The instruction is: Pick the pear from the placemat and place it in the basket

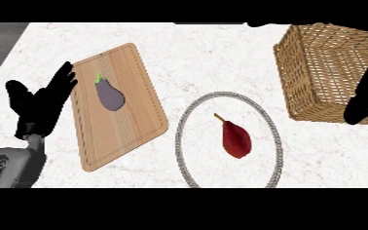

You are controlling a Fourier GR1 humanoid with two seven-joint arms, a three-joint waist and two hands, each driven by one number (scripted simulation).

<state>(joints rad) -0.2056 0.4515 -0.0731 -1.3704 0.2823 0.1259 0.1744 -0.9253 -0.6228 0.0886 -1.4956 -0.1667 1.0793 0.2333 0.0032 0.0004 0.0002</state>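
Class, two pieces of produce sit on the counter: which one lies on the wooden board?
The purple eggplant; the red pear lies on the round placemat instead.

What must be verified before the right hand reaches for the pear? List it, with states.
1. Pear lying free on the round placemat: ok.
2. Basket upright, opening unobstructed: ok.
3. Right hand open: cannot tell, only a dark edge shows.
4. Left hand open, resting beside the cutting board: ok.
5. Eggplant on the board, away from the pear: ok.
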